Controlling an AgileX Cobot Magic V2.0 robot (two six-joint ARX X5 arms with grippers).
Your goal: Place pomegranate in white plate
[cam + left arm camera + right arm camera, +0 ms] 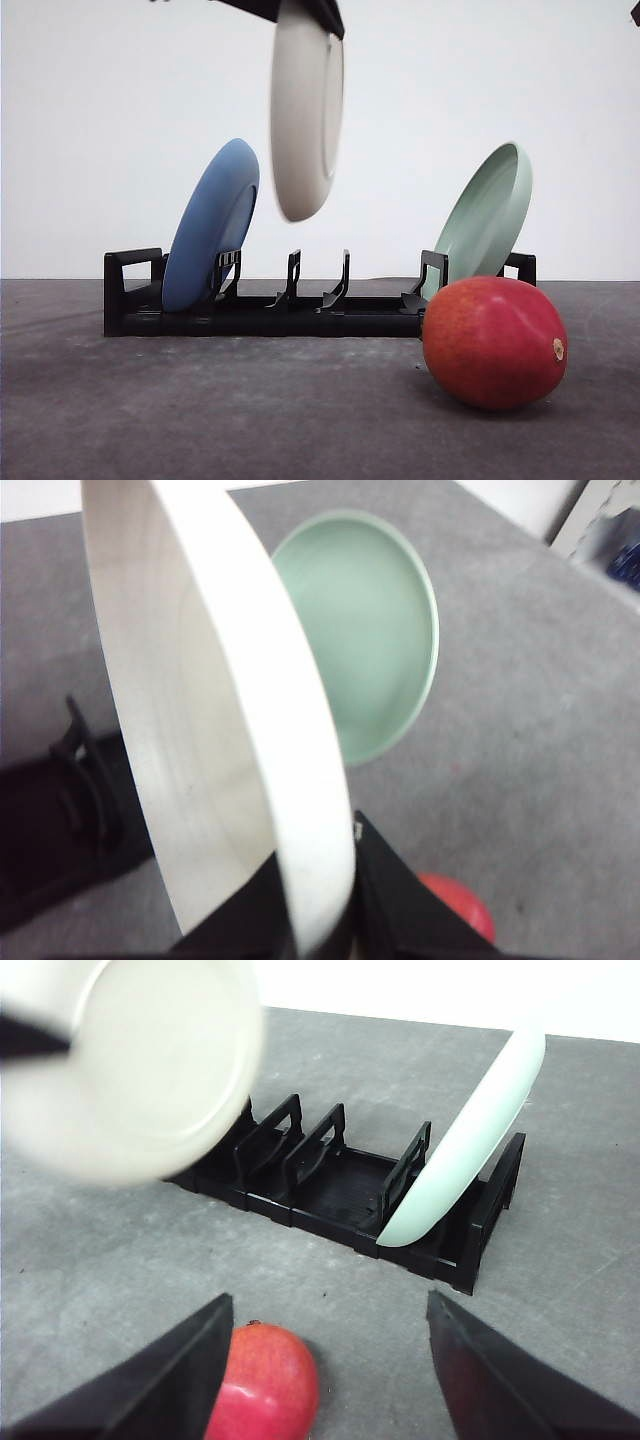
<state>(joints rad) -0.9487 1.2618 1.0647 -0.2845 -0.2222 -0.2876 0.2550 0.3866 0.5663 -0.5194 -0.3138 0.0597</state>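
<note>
Midway, my left gripper point(320, 920), jaws clamped on the white plate point(306, 110), holds it above the rack point(300, 300); right gripper point(325, 1380), jaws apart, hangs over the pomegranate point(493, 343), untouched on the worktop point(200, 410).

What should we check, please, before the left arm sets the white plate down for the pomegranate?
1. Grip on the white plate: left gripper clamps its rim, plate held on edge in the air. Ok.
2. Plate clear of the black rack: hangs above it. Ok.
3. Plate orientation: on edge, not flat for receiving fruit. Not ok.
4. Pomegranate: rests on the table in front of the rack's right end, below the green plate. Ok.
5. Right gripper: open, empty, just above the pomegranate. Ok.
6. Blue plate: seated in the rack. Ok.
</note>
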